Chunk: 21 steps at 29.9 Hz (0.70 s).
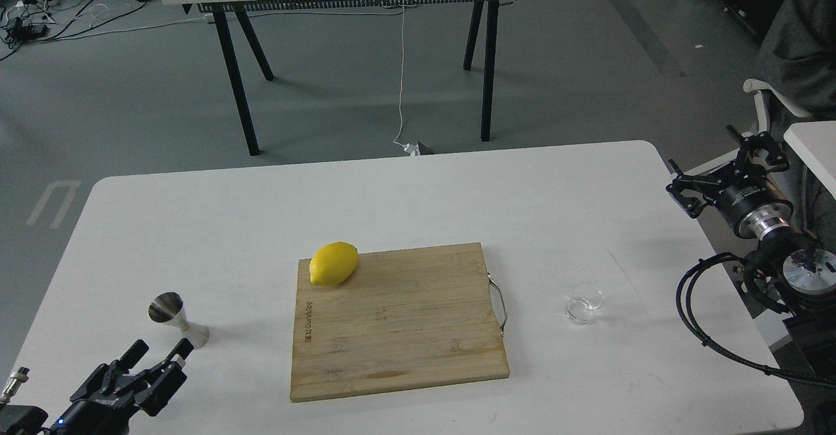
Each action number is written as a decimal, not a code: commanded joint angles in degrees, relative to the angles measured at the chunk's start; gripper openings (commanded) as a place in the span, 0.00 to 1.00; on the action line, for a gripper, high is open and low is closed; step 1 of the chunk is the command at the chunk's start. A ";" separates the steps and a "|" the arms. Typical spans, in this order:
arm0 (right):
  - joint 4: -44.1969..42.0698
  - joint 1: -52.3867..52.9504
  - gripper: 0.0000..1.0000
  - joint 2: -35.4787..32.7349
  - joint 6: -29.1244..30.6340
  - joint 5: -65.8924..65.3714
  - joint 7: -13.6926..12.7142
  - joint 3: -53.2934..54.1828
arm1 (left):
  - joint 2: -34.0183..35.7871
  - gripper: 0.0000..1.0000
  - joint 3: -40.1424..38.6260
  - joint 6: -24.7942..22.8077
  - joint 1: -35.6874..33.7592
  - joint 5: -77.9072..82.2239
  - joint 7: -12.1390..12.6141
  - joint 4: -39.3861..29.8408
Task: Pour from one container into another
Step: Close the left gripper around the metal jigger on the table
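Both arms' fingers spread, empty: jigger (pixel 177 320) just beyond left fingers (pixel 135 353), glass cup (pixel 583 303) well apart from right fingers (pixel 679 190).

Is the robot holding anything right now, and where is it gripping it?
Nothing. Both the left gripper and right gripper are open and empty.

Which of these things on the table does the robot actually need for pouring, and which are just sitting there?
Needed: glass cup; steel jigger; left gripper; right gripper.
Just lying about: lemon; cutting board.
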 commanded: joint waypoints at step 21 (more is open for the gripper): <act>-0.32 0.09 0.99 0.00 0.00 0.00 0.02 0.17 | -4.24 0.98 0.95 0.00 -4.62 0.06 0.00 4.80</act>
